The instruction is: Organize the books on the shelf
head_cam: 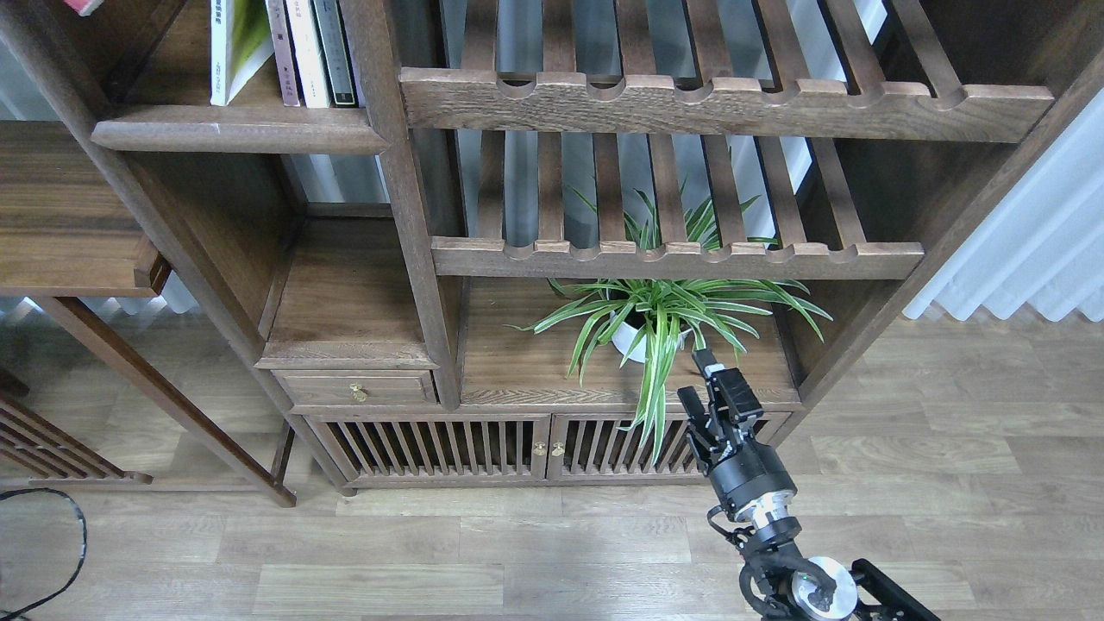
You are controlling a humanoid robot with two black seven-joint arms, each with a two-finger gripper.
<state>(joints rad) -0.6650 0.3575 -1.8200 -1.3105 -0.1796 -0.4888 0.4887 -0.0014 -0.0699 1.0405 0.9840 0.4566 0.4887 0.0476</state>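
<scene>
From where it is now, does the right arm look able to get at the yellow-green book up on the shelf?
Probably not as it stands. The right claw hangs low by the plant, far from the yellow-green book on the shelf, with the bookcase post between.
</scene>
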